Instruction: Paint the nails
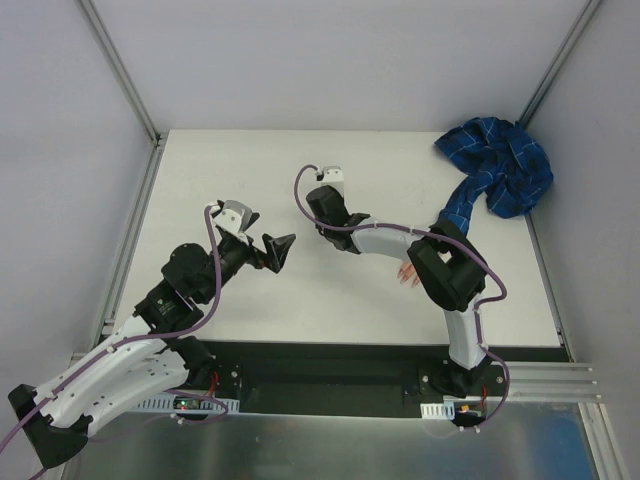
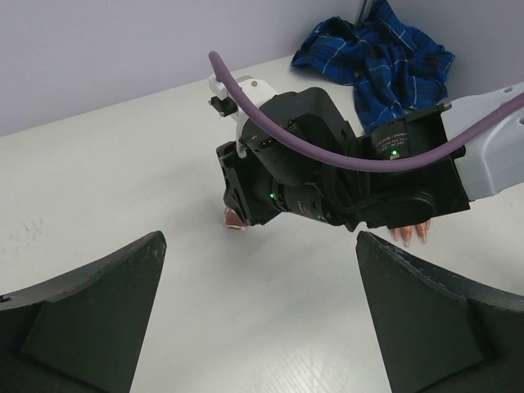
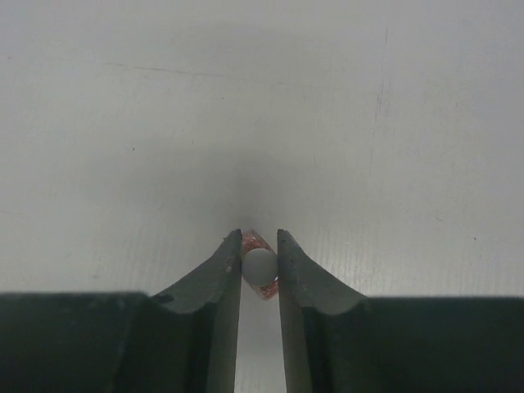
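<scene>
Looked early – right claw (image 3: 259,236) pinched narrow on the white cap of the small pinkish bottle (image 3: 259,267) on the worktop (image 1: 250,180), left claw (image 2: 260,242) gaped wide and empty, and the nails (image 2: 412,235) of the fake hand (image 1: 408,273) peeked from under the right arm – apparently unpainted.

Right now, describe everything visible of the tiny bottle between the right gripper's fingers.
The tiny bottle is pinkish and glassy-looking, with a round white cap turned toward the right wrist camera, which hides most of the body. It sits between the tips of the right gripper, whose fingers hug the cap on both sides; whether they press it cannot be told. From the left wrist view only a pink sliver shows beneath that gripper, low against the white table.
</scene>
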Controlling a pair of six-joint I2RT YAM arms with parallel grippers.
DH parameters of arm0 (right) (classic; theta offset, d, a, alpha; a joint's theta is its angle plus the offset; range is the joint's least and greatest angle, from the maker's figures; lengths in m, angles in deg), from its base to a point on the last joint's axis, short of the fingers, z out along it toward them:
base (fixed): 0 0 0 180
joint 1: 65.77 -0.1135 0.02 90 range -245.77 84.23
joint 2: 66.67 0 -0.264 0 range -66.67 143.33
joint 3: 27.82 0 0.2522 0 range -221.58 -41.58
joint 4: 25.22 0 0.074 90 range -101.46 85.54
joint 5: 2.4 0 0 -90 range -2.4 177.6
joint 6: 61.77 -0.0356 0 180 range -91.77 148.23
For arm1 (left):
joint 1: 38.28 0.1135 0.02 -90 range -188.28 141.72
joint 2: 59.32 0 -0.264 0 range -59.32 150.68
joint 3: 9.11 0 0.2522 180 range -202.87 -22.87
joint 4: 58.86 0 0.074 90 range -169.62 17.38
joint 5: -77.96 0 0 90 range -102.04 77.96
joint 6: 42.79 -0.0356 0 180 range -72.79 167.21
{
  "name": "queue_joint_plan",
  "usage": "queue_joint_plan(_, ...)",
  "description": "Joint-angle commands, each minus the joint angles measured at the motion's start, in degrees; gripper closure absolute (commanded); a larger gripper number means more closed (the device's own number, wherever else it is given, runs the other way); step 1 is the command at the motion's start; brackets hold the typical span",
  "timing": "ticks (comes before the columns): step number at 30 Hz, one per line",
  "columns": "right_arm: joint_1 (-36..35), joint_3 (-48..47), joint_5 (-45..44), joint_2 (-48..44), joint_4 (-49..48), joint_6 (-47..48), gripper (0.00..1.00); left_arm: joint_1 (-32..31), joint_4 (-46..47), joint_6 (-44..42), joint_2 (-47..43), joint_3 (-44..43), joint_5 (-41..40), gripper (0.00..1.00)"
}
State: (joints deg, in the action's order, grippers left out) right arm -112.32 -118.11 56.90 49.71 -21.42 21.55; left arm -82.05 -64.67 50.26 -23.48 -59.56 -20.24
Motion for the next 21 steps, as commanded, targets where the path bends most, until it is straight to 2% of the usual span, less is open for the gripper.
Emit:
queue_joint_plan(1,-0.7,-2.4,-0.9,0.1,0.6,-0.1,0.71,0.6,2.7,0.3,-0.6,0.1,-2.0,0.01)
queue_joint_plan(5,-0.7,-2.7,-0.6,-1.0,1.0,0.7,0.58,0.9,2.7,0.3,-0.8,0.1,-2.1,0.01)
queue_joint_plan(13,-0.7,-3.4,4.3,-5.8,3.5,3.0,0.42,2.1,2.6,-0.4,-2.8,-0.1,-1.9,0.01)
queue_joint_plan(17,-0.7,0.0,5.2,-10.6,4.1,4.0,0.34,3.7,2.6,-0.5,-3.8,-0.1,-2.4,0.01)
queue_joint_plan(21,-0.7,7.1,5.9,-17.1,3.3,3.3,0.30,5.8,2.6,0.6,-4.1,0.2,-2.3,0.01)
